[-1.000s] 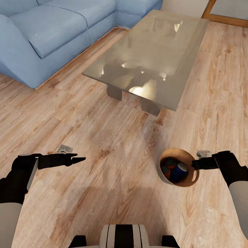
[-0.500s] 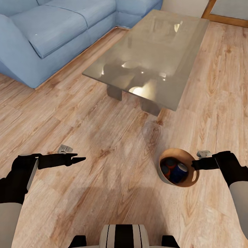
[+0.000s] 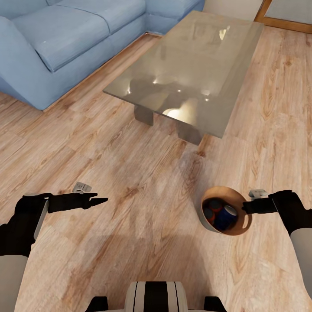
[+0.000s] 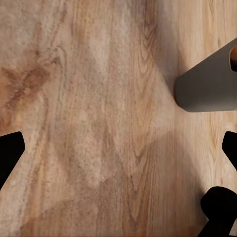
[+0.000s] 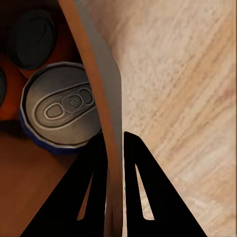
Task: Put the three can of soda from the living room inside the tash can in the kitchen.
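Observation:
The tash can (image 3: 243, 228), a small round bucket with an orange-brown inside, stands on the living room's plank floor at the lower right of the head view. My right gripper (image 3: 245, 208) is shut on its rim (image 5: 101, 74), one finger inside the wall and one outside. Inside stand the three can of soda: a dark blue one (image 3: 229, 213) with a silver top (image 5: 64, 106) and two orange ones (image 3: 215, 203), (image 3: 209, 215). My left gripper (image 3: 102, 200) is open and holds nothing, out to the left over bare floor. The tash can's grey outer wall (image 4: 207, 84) shows in the left wrist view.
A low glass-topped coffee table (image 3: 190, 65) stands ahead, about a metre beyond the tash can. A light-blue sectional sofa (image 3: 65, 34) runs along the far left. A wooden door frame (image 3: 281, 24) shows at the far right.
The whole picture has shifted very slightly. Both arms and the tash can keep their places relative to me, and the right gripper's hold on the rim is the same.

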{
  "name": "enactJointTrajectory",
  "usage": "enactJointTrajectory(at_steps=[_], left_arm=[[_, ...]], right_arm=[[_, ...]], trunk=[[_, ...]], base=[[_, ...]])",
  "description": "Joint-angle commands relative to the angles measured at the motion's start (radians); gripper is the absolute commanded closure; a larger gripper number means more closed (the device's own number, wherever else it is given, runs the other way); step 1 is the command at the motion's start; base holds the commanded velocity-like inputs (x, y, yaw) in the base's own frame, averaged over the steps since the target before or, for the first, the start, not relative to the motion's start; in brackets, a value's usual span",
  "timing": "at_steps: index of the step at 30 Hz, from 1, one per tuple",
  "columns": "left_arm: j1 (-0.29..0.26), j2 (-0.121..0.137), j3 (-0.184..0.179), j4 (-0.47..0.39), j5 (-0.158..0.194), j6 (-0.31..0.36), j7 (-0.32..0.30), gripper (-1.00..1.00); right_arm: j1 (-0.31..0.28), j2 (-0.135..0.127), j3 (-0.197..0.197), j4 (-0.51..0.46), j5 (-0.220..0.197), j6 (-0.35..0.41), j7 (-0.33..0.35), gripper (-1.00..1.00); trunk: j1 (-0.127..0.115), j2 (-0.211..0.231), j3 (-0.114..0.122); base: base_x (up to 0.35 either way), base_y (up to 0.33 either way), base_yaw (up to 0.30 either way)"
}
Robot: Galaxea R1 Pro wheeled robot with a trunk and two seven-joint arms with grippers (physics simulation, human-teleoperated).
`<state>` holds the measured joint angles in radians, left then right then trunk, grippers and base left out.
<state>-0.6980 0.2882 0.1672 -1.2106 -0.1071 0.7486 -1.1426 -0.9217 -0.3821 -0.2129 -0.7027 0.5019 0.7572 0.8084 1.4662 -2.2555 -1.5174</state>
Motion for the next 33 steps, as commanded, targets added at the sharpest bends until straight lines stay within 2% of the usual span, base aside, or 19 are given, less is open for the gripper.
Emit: enactJointTrajectory(at_steps=[1, 7, 29, 30, 33], left_arm=[[0.0, 0.0, 0.0, 0.0, 0.0, 0.0, 0.0, -1.0], [0.0, -0.001, 0.0, 0.0, 0.0, 0.0, 0.002, -1.0], [0.0, 0.0, 0.0, 0.0, 0.001, 0.0, 0.0, -1.0], [0.0, -0.001, 0.0, 0.0, 0.001, 0.0, 0.0, -1.0], [0.0, 0.0, 0.0, 0.0, 0.001, 0.0, 0.0, -1.0]], right_arm=[[0.0, -0.001, 0.0, 0.0, -0.014, 0.008, 0.006, 1.0], [0.0, -0.003, 0.0, 0.001, -0.013, 0.008, 0.006, 1.0], [0.0, -0.013, 0.0, 0.003, -0.013, 0.008, 0.006, 1.0], [0.0, -0.013, 0.0, 0.003, -0.013, 0.008, 0.005, -1.0], [0.008, -0.014, -0.001, 0.003, -0.014, 0.008, 0.004, -1.0]], trunk=[[0.0, 0.0, 0.0], [0.019, -0.035, -0.016], [0.019, -0.035, -0.016], [0.019, -0.035, -0.016], [0.019, -0.035, -0.016]], base=[[0.0, 0.0, 0.0], [0.0, 0.0, 0.0], [0.0, 0.0, 0.0], [0.0, 0.0, 0.0], [0.0, 0.0, 0.0]])
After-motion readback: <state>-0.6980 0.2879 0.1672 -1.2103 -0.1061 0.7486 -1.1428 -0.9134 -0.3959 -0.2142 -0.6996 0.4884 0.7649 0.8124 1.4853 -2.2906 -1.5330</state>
